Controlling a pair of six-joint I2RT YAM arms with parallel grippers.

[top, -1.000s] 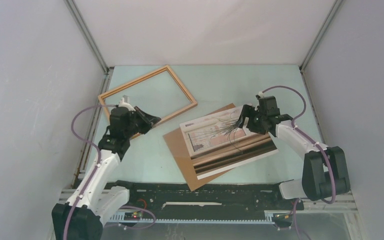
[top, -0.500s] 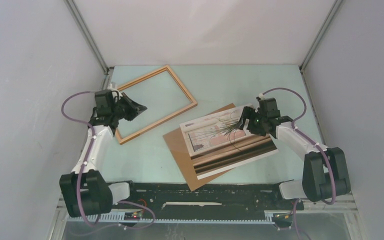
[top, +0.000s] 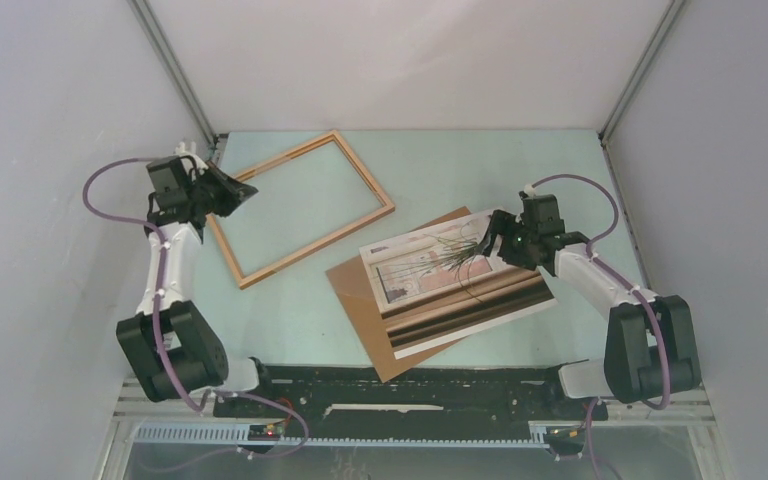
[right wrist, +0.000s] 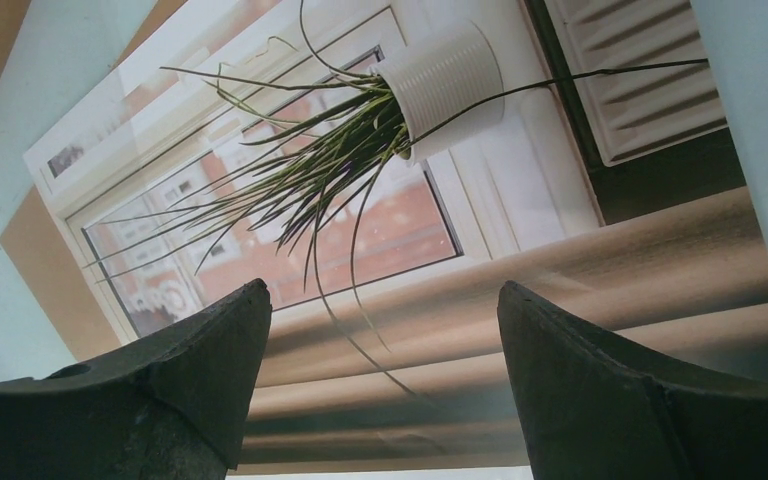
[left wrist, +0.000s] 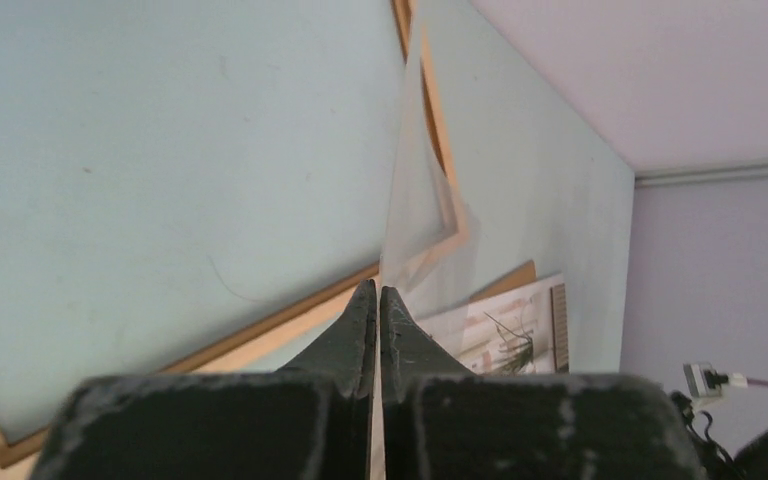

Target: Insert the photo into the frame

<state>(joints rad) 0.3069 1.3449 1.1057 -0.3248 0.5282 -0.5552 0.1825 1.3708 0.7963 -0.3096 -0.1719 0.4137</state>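
Note:
The light wooden frame (top: 320, 245) lies flat at the back left, also seen as frame (left wrist: 260, 325). My left gripper (top: 248, 190) hovers at its left corner, shut on the edge of a thin clear sheet (left wrist: 420, 200) that runs away from the left gripper (left wrist: 379, 288) over the frame. The photo (top: 460, 290) with a potted plant and brown stripes lies face up on a brown backing board (top: 355, 290) at centre right. My right gripper (top: 490, 238) stands open just above the photo (right wrist: 440, 230), and the right gripper (right wrist: 385, 290) holds nothing.
The table's left wall rail (top: 195, 110) is close behind the left arm. The backing board (right wrist: 50, 270) sticks out past the photo on its left and near sides. Bare pale green table (top: 290, 310) lies between the frame and the arm bases.
The left arm has swung back and to the left, from the frame's near edge to its left corner, jaws still shut. The right gripper has barely shifted over the photo.

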